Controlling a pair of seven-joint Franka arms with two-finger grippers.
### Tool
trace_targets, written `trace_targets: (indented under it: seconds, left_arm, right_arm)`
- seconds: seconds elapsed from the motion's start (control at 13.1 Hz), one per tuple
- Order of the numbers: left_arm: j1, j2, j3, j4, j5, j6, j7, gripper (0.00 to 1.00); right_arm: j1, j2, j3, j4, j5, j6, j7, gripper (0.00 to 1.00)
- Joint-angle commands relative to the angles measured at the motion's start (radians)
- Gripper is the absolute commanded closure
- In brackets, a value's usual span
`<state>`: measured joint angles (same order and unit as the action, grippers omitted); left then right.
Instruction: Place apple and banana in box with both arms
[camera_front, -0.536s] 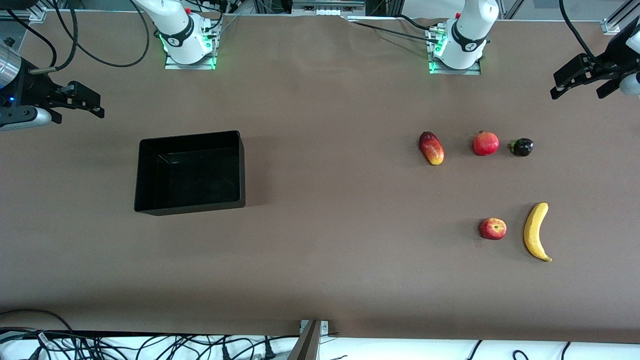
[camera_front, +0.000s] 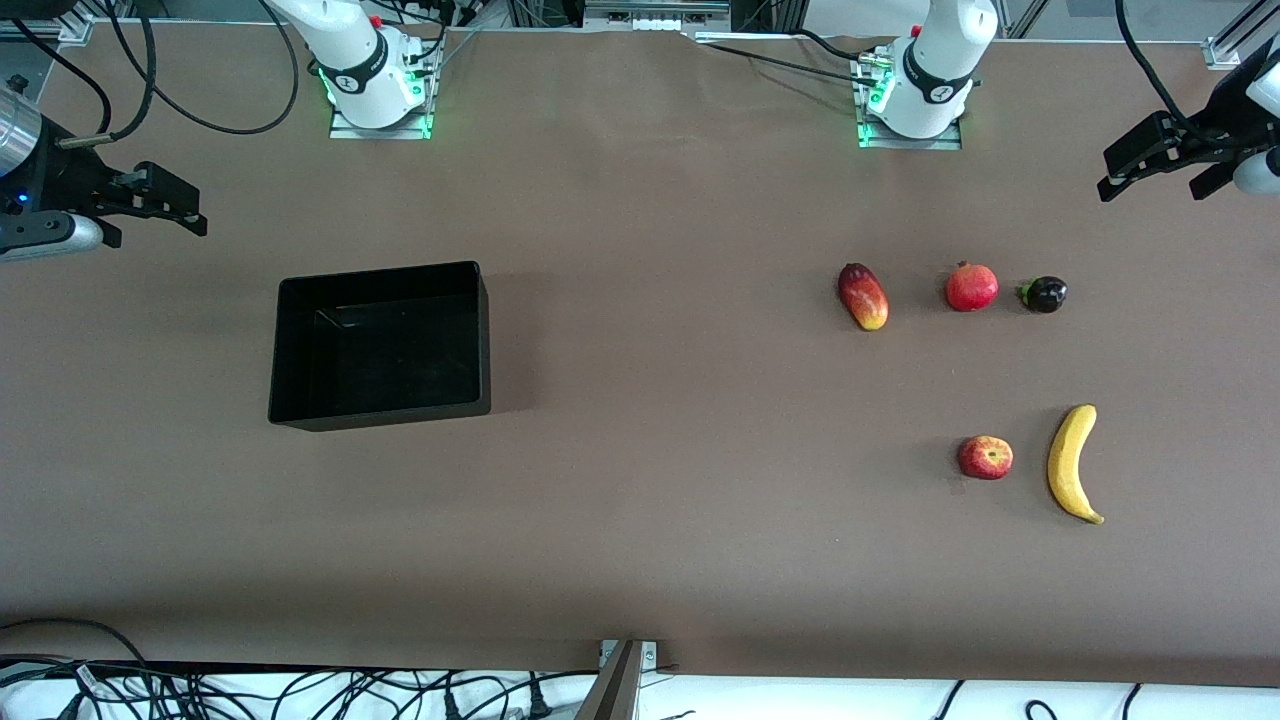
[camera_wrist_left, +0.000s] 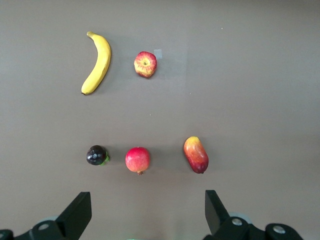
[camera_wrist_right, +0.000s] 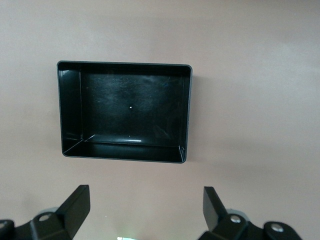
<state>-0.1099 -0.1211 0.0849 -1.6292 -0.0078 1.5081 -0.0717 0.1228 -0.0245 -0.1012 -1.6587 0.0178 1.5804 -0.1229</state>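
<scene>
The left arm's black two-finger gripper (camera_front: 1150, 165) is hanging high over the table's edge at the left arm's end, its fingers (camera_wrist_left: 75, 215) spread wide and grasping nothing. The right arm's black two-finger gripper (camera_front: 165, 205) is hanging over the right arm's end of the table, its fingers (camera_wrist_right: 75, 205) likewise released and empty. The small round red apple with yellowish streaks (camera_front: 985, 457) is lying on the brown table (camera_front: 660, 400) toward the left arm's end, just beside the long curved yellow banana (camera_front: 1072, 462). Farther from the front camera than these, an elongated red-yellow mango (camera_front: 863, 296), a round plain-red fruit with a crown tip (camera_front: 971, 287) and a small dark purple fruit (camera_front: 1044, 294) are sitting in a row. The shallow rectangular glossy black plastic box (camera_front: 290, 350) is standing well apart toward the right arm's end, holding nothing.
</scene>
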Motion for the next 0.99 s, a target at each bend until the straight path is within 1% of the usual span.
trace_targets:
  seconds: [0.0,0.08,0.15,0.38,0.46,0.69,0.84,0.92]
  left_arm:
    - [-0.013,-0.006,0.007,-0.003,-0.011,-0.008,-0.013,0.00]
    - [-0.017,-0.006,0.007,-0.005,-0.011,-0.008,-0.013,0.00]
    - [-0.017,-0.008,0.007,-0.005,-0.011,-0.008,-0.013,0.00]
    - [-0.020,-0.008,0.009,-0.005,-0.011,-0.008,-0.014,0.00]
    - [-0.022,-0.006,0.009,-0.005,-0.011,-0.008,-0.014,0.00]
    - [-0.024,-0.003,0.007,-0.005,-0.011,-0.008,-0.011,0.00]
    - [-0.022,0.017,0.009,-0.009,-0.009,0.001,-0.004,0.00]
    - [-0.021,0.046,0.012,-0.011,-0.009,0.024,0.003,0.00]
  right_arm:
    - [-0.019,0.008,0.014,-0.042,-0.048,0.007,0.000,0.00]
    - [-0.019,0.024,0.014,-0.090,-0.071,0.062,0.003,0.00]
    - [-0.022,0.041,0.008,-0.152,-0.075,0.134,0.003,0.00]
    - [-0.028,0.112,-0.047,-0.314,-0.082,0.372,0.000,0.00]
    - [-0.028,0.138,-0.060,-0.346,-0.082,0.432,0.000,0.00]
    - [-0.029,0.227,-0.061,-0.417,-0.072,0.602,0.005,0.00]
    - [-0.034,0.276,-0.069,-0.481,-0.059,0.738,0.006,0.00]
    - [-0.037,0.294,-0.069,-0.509,-0.046,0.795,0.006,0.00]
